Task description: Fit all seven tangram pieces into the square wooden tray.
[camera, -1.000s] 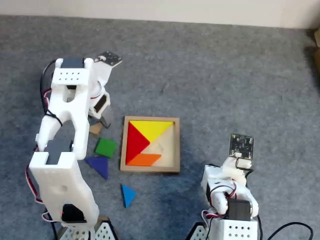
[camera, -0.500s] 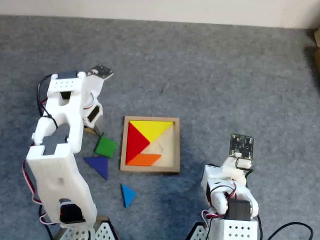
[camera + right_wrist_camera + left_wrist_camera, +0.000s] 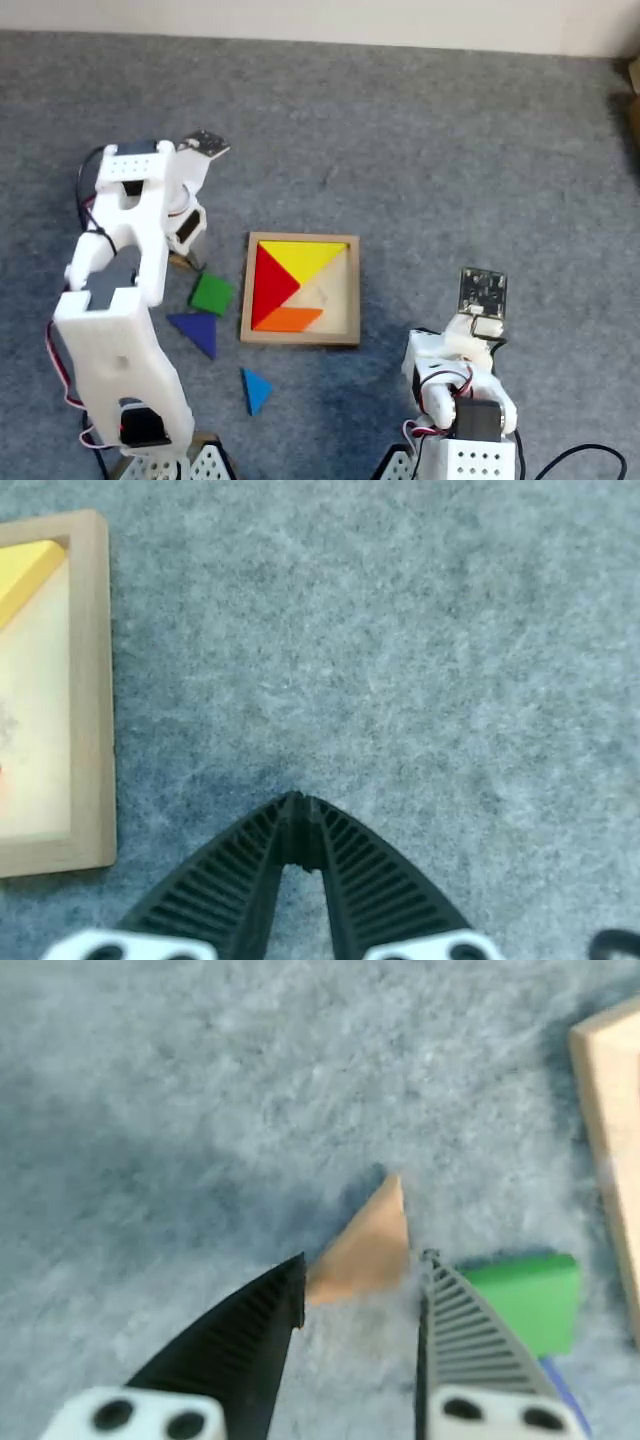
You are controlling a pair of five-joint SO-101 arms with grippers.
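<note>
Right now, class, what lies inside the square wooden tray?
A red triangle, a yellow triangle and an orange piece; the rest of the tray is bare wood. Nothing covers it.

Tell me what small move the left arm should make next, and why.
Probably close the left gripper on the tan triangle. The gripper is open, with one finger on either side of that piece. The triangle lies on the carpet beside the green square, outside the wooden tray, which has bare floor left to fill.
</note>
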